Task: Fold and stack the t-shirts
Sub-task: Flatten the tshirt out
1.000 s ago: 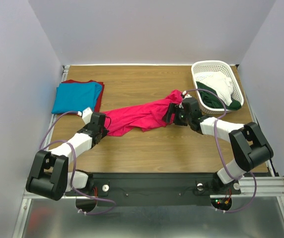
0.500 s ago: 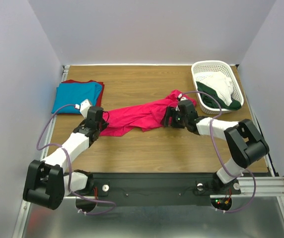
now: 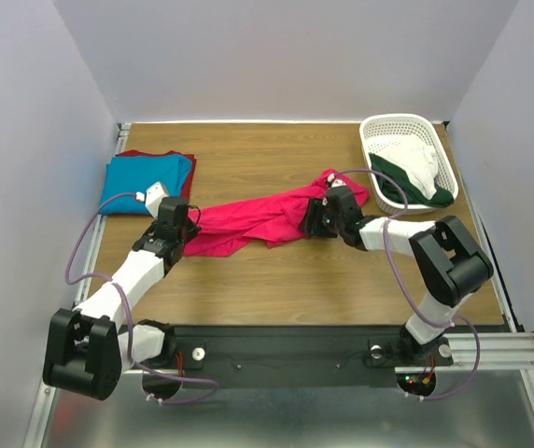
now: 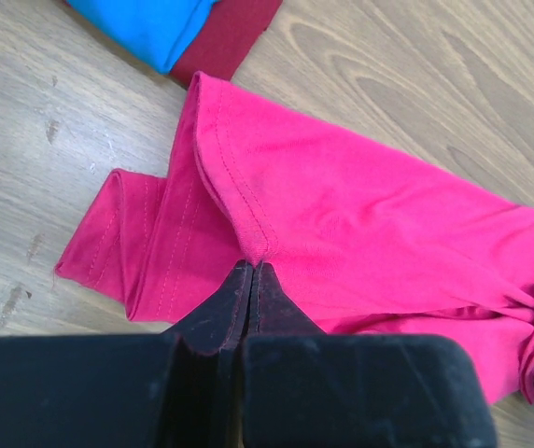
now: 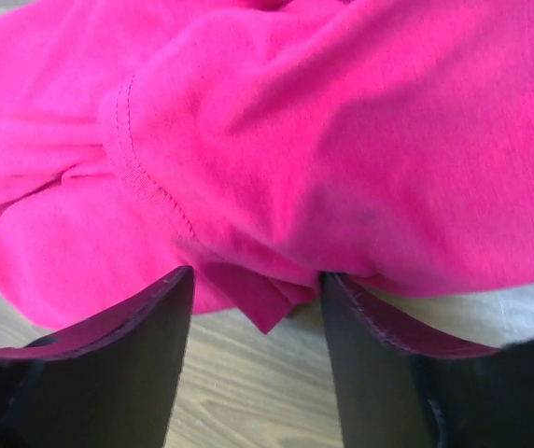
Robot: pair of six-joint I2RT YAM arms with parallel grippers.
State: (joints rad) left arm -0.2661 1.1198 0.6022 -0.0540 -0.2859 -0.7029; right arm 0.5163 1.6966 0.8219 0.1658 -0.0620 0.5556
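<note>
The crimson-pink t-shirt (image 3: 258,217) lies stretched and rumpled across the middle of the table. My left gripper (image 3: 185,235) is shut on a stitched hem fold of this shirt (image 4: 342,224) at its left end, pinched at the fingertips (image 4: 253,271). My right gripper (image 3: 316,220) is open at the shirt's right end, its fingers (image 5: 146,317) straddling a bunched edge of the pink cloth (image 5: 342,149) just above the wood. A folded turquoise-blue t-shirt (image 3: 144,182) lies on a dark red one (image 3: 185,194) at the back left.
A white lattice basket (image 3: 384,126) at the back right holds white (image 3: 416,159) and dark green (image 3: 400,187) clothes. White walls close in the table on three sides. Bare wood lies in front of the pink shirt.
My left gripper has drawn the shirt's left end up and back toward the folded stack. My right gripper has moved a little left and back along the shirt's right end.
</note>
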